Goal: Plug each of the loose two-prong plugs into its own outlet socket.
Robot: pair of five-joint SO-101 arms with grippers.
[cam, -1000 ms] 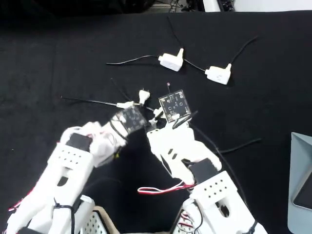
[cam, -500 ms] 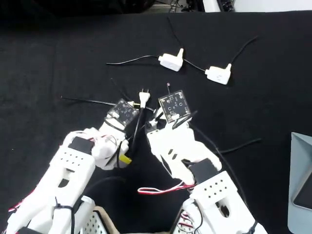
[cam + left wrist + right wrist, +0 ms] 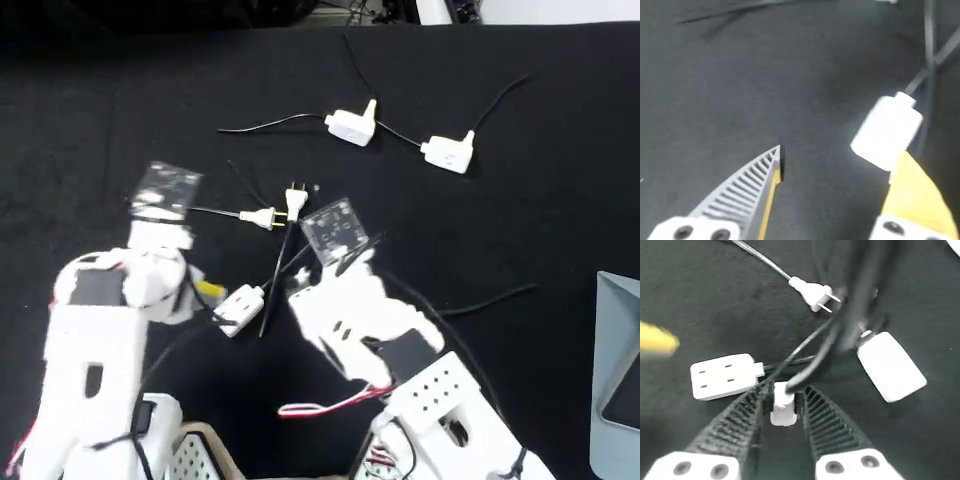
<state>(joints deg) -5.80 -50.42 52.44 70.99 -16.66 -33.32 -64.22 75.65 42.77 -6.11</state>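
Prongs of held plug (image 3: 782, 407) hidden between fingers; its cord blurs across right wrist view. Right gripper (image 3: 784, 390) clamped on that plug, mid-table. White block (image 3: 892, 365) just beside it, kind unclear. Left gripper (image 3: 840, 152) spread wide, holding nothing; yellow fingertip (image 3: 907, 180) at edge of near outlet socket (image 3: 887, 132), contact unclear. Socket's long axis runs left-near to right-far. First loose plug (image 3: 262, 216) lies left-right, prongs right. Second loose plug (image 3: 294, 197) points prongs far. Far socket one (image 3: 352, 125) and far socket two (image 3: 448, 152) lie beyond.

no readable text, labels, numbers or signs
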